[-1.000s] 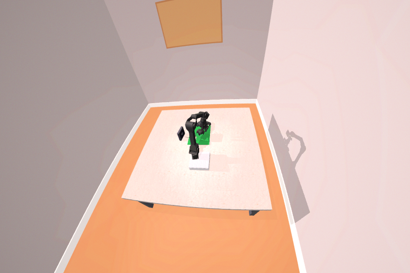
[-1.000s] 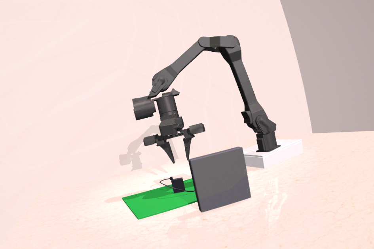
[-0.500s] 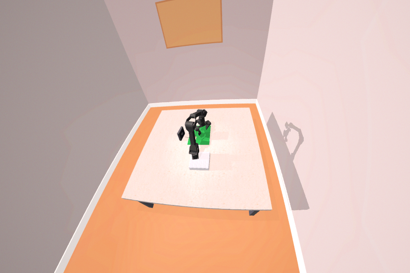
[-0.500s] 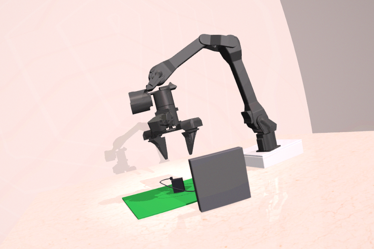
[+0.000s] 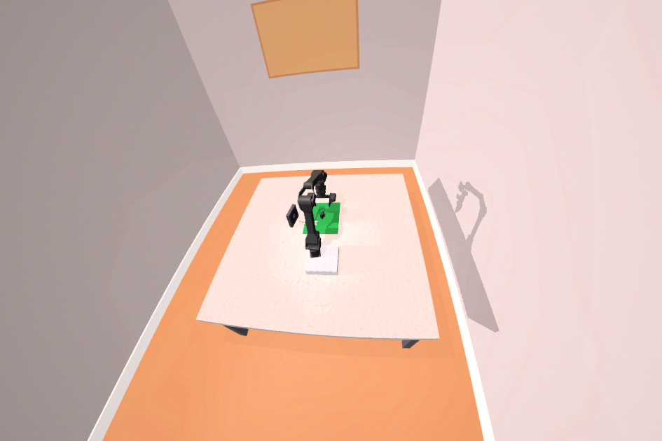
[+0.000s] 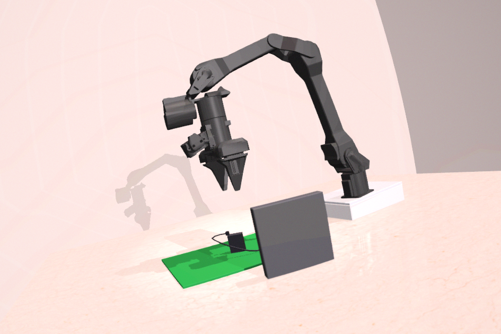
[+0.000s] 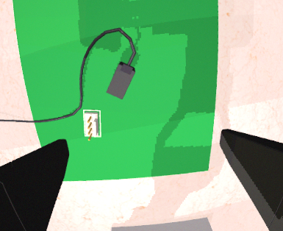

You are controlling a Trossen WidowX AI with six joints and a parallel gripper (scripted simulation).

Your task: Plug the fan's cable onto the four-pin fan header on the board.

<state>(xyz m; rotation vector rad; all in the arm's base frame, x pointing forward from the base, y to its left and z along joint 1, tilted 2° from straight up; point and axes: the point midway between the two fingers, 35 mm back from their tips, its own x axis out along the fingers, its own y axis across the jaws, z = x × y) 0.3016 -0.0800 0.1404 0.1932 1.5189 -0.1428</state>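
The green board (image 5: 333, 220) (image 6: 199, 269) (image 7: 51, 20) lies flat on the table. The dark grey plug (image 6: 235, 240) (image 7: 120, 80) (image 5: 321, 213) rests on the board, off the header, and its thin cable (image 7: 84, 71) loops away to the left. The white four-pin fan header (image 7: 91, 121) stands bare a short way from the plug. The fan (image 6: 292, 234) (image 5: 291, 214) stands upright at the board's edge. My gripper (image 6: 229, 186) (image 7: 146, 142) is open and empty. It hangs well above the board and plug and touches nothing.
The arm's white base block (image 6: 363, 202) (image 5: 323, 264) sits on the pale table (image 5: 269, 291) (image 6: 377, 283) just behind the board. The upright fan stands well away from the plug.
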